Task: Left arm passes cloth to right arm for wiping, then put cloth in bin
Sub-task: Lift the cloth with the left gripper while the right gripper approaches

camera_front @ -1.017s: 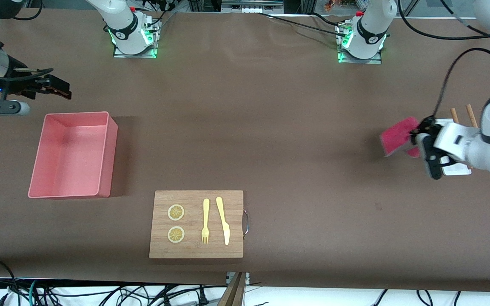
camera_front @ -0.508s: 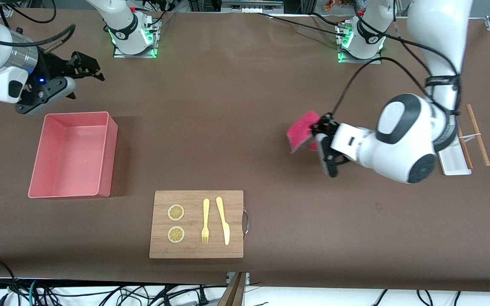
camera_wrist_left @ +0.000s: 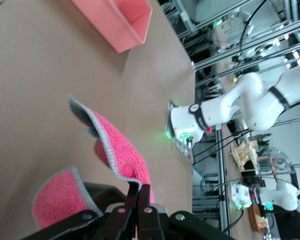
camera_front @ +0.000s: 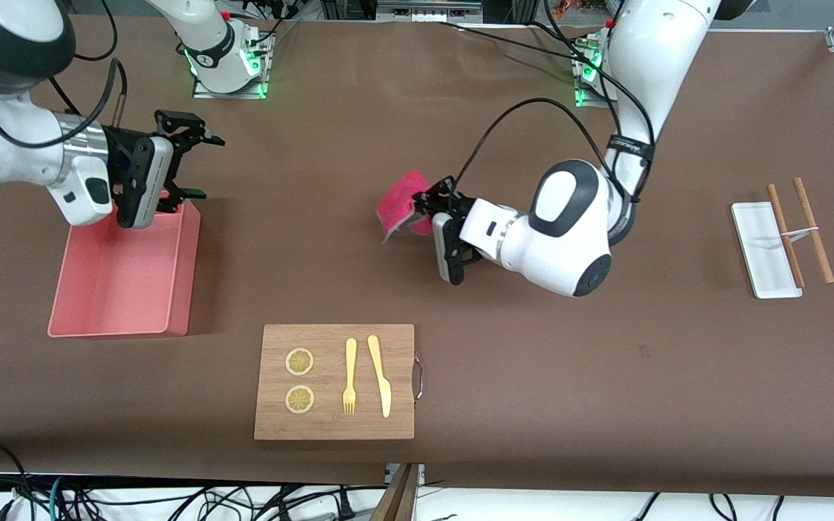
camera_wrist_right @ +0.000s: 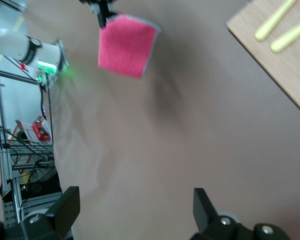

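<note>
The crimson-pink cloth (camera_front: 398, 205) hangs in the air over the bare middle of the table, pinched by one edge in my left gripper (camera_front: 429, 205), which is shut on it. In the left wrist view the cloth (camera_wrist_left: 124, 152) droops from the closed fingertips (camera_wrist_left: 139, 189), its grey edge showing. My right gripper (camera_front: 195, 166) hovers open and empty over the corner of the salmon-pink bin (camera_front: 62, 289) nearest the bases, pointing toward the cloth. The right wrist view shows the cloth (camera_wrist_right: 126, 45) well ahead of the open right gripper (camera_wrist_right: 135, 202). The bin (camera_wrist_left: 121, 21) looks empty.
A wooden cutting board (camera_front: 334, 427) with two lemon slices, a yellow fork and a yellow knife lies near the front camera. A white tray (camera_front: 756, 239) and two brown chopsticks (camera_front: 813, 230) lie at the left arm's end of the table.
The left arm has swung the cloth from its end of the table to over the middle. The right gripper has moved from beside the bin to over the bin's corner, toward the cloth.
</note>
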Action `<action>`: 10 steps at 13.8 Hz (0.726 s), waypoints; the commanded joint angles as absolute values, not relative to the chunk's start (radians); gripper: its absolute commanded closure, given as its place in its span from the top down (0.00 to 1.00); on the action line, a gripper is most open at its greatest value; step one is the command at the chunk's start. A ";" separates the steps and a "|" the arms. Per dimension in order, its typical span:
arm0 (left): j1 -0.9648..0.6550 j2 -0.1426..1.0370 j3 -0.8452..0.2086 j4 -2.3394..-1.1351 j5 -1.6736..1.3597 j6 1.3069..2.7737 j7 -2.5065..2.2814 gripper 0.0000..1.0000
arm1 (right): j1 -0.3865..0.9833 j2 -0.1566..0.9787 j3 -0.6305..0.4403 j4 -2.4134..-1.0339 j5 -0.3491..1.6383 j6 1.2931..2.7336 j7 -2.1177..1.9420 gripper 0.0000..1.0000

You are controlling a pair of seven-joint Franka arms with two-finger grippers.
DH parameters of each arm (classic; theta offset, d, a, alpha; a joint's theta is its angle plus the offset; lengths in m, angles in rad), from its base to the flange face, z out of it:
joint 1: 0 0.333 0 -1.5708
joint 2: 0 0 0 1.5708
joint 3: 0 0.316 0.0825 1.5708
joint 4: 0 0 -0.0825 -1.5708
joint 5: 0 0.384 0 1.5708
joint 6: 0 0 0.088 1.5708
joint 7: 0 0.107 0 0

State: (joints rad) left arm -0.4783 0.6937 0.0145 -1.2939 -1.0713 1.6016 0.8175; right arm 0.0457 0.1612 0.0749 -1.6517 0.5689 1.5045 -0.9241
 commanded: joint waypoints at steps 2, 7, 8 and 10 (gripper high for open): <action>-0.515 0.715 0.032 -1.269 -1.193 1.604 0.824 0.00 | 0.023 0.132 0.078 -1.813 0.695 1.636 -1.123 1.00; -0.594 0.719 0.031 -1.276 -1.278 1.736 0.831 0.00 | 0.028 0.192 0.179 -1.871 0.765 1.862 -1.249 1.00; -0.604 0.719 0.031 -1.276 -1.310 1.736 0.837 0.00 | 0.029 0.198 0.207 -1.878 0.767 1.906 -1.247 1.00; -0.612 0.719 0.031 -1.279 -1.351 1.736 0.873 0.00 | 0.031 0.222 0.251 -1.878 0.767 1.974 -1.233 1.00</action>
State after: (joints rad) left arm -0.5995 0.7094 0.0148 -1.2928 -1.3026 1.7354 0.8296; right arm 0.0354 0.2148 0.2178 -1.8625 0.7425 1.9196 -1.2222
